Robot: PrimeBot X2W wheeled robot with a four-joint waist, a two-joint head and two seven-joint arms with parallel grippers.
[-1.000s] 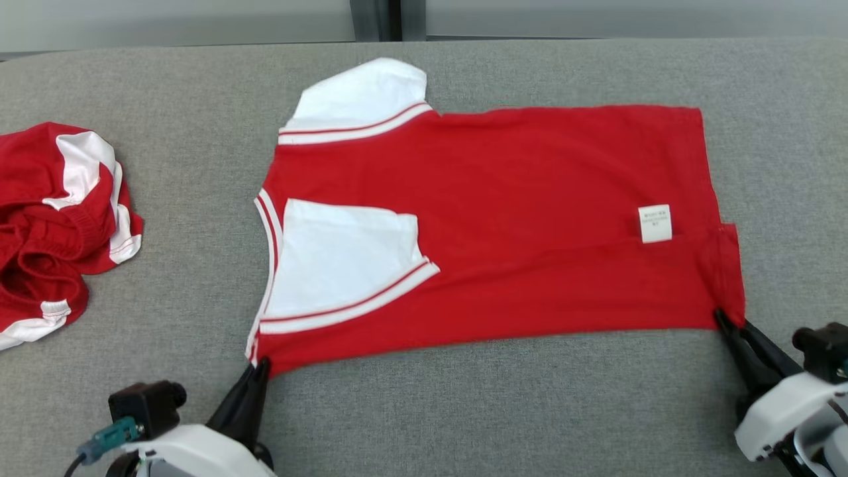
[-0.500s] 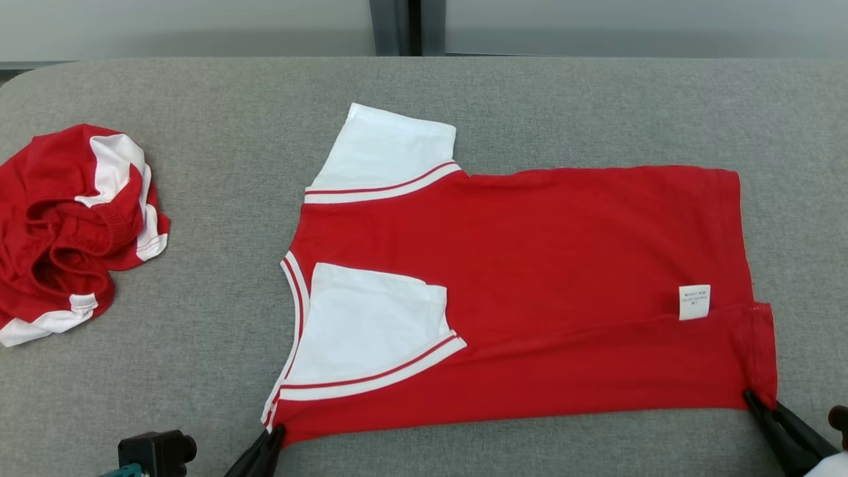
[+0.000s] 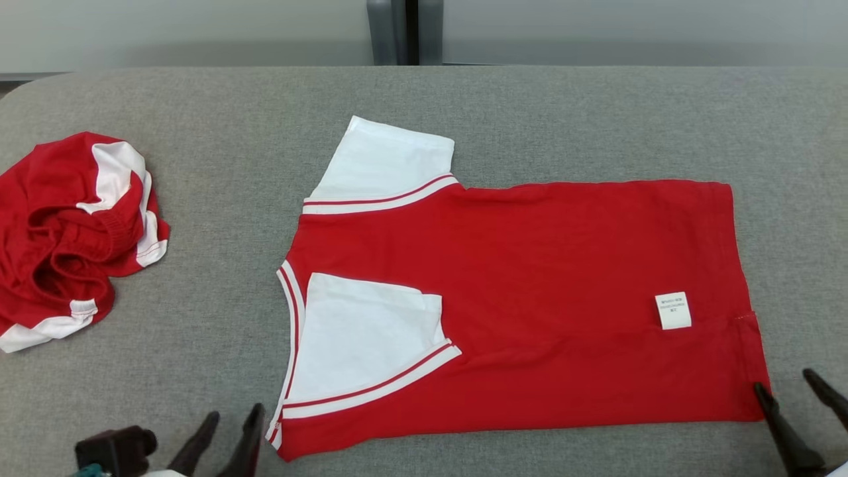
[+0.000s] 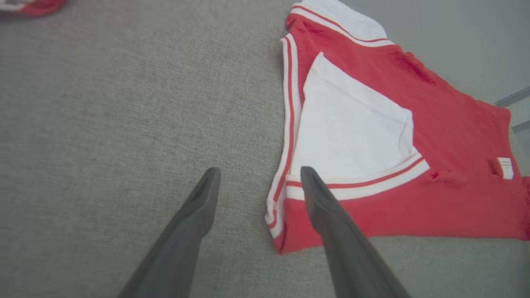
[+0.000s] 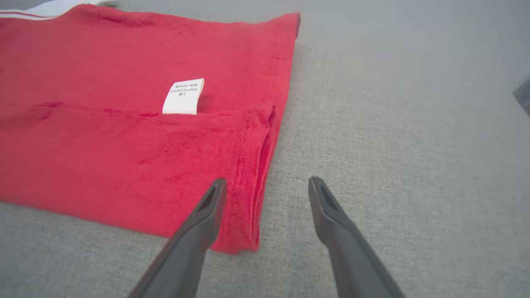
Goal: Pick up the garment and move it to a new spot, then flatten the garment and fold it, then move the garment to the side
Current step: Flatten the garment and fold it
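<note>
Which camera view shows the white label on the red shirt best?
The right wrist view: the white label is near and large there, its print lines visible. The head view shows it small. The left wrist view shows it tiny, at the far right.

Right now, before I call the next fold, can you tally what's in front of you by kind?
Garments: 2 (flat shirt, crumpled garment)
Labels: 1 (care label on the flat shirt)
Tools: 2 (left tool, right tool, both open)
Total: 5
</note>
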